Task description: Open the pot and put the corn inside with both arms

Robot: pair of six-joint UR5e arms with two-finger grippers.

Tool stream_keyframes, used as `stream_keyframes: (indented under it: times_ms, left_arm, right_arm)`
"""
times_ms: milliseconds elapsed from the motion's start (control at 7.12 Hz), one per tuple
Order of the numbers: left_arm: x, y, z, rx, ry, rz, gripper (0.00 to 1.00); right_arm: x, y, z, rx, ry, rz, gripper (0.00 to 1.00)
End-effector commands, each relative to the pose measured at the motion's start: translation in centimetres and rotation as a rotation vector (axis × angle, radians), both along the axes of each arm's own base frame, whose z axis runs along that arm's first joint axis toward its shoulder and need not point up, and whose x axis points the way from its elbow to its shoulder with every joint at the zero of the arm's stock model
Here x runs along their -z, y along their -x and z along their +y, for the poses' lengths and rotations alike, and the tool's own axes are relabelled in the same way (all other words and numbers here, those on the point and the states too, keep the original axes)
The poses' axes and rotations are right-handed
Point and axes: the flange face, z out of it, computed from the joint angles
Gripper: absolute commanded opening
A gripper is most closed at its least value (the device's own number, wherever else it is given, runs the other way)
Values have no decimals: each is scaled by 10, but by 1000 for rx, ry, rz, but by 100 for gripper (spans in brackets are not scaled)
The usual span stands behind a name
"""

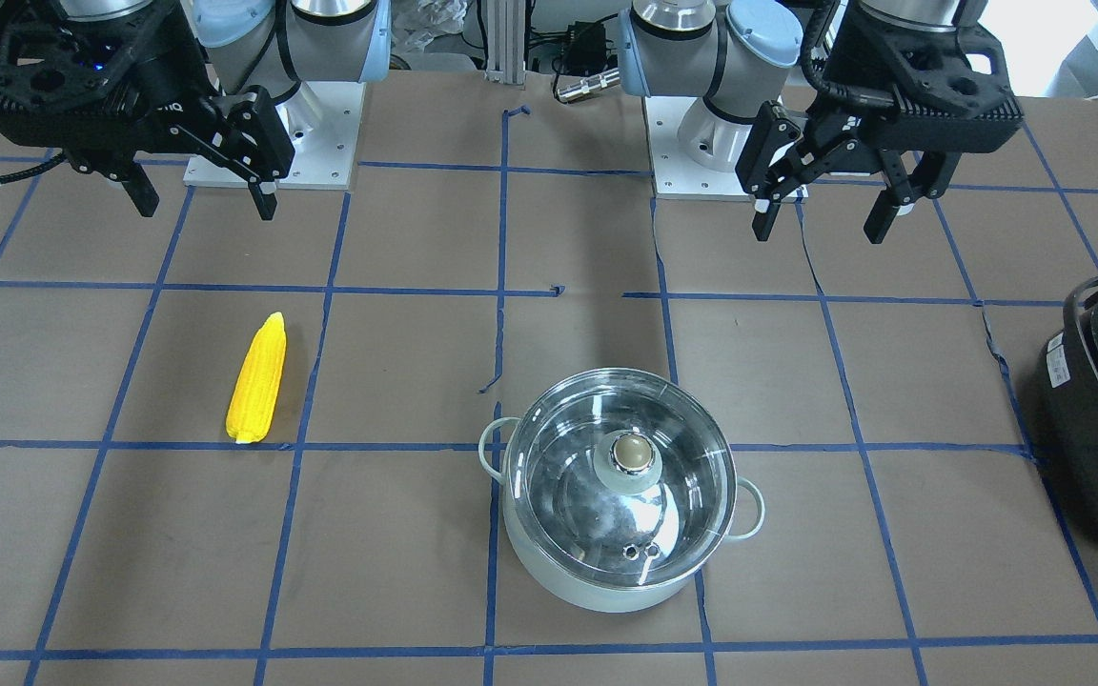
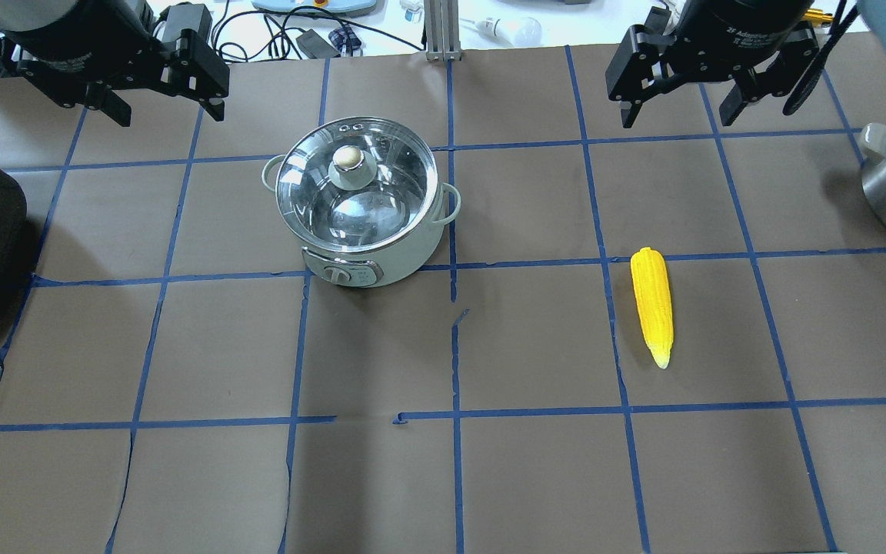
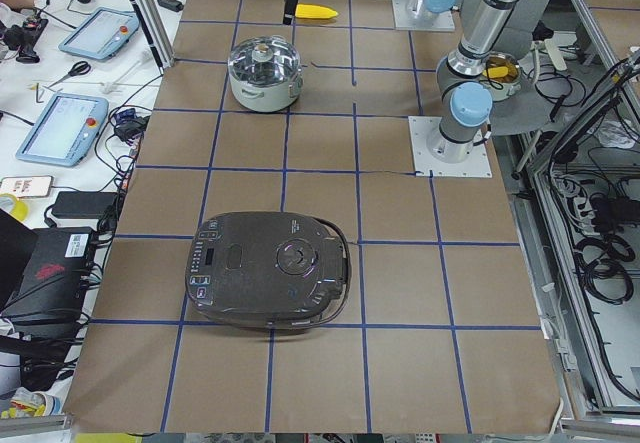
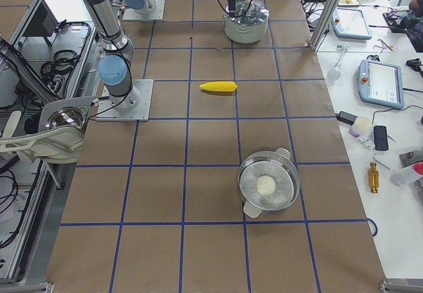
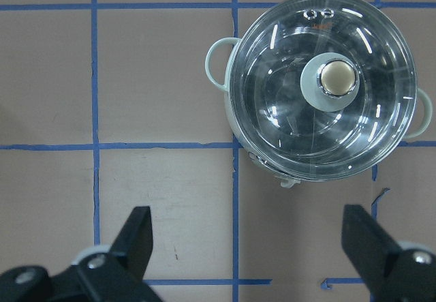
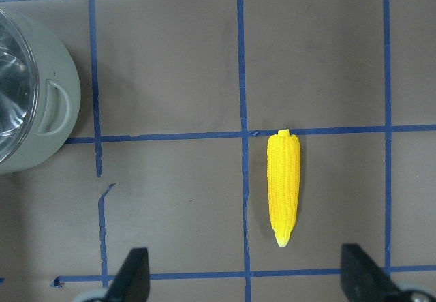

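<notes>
The brown tabletop point(image 2: 535, 477) is taped into a blue grid. A black cooker point(image 3: 270, 268) sits at its left end. The pot point(image 2: 404, 258) stands upright left of centre, its glass lid point(image 2: 381, 200) seated on the rim. The left end effector point(image 2: 168, 115) hangs above the tabletop near the pot, fingers spread wide and empty. The right end effector point(image 2: 677, 121) is likewise agape, holding nothing. The corn point(image 2: 654, 304) lies flat on the right half, well apart from the pot, tip toward the robot.
</notes>
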Motion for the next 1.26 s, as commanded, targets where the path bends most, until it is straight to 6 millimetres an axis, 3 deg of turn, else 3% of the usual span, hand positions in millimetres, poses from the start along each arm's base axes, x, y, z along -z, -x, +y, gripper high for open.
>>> stream_keyframes:
  times_ms: [0, 281, 561, 842, 982, 1123]
  left_arm:
    - [-2, 0, -12, -13, -1, -2, 100]
    - [23, 35, -27, -49, -57, 49, 100]
    - [73, 87, -53, -90, -101, 76, 100]
    - [135, 104, -93, -95, -105, 77, 100]
    - [168, 106, -91, -88, -159, 58, 100]
    - [186, 104, -90, -82, -163, 54, 100]
  right_arm:
    - [0, 0, 0, 0, 0, 1, 100]
    - [0, 0, 0, 0, 0, 1, 100]
    - [0, 0, 0, 0, 0, -1, 100]
    - [0, 0, 0, 0, 0, -2, 100]
    - [0, 0, 0, 0, 0, -2, 100]
    - [0, 0, 0, 0, 0, -1, 100]
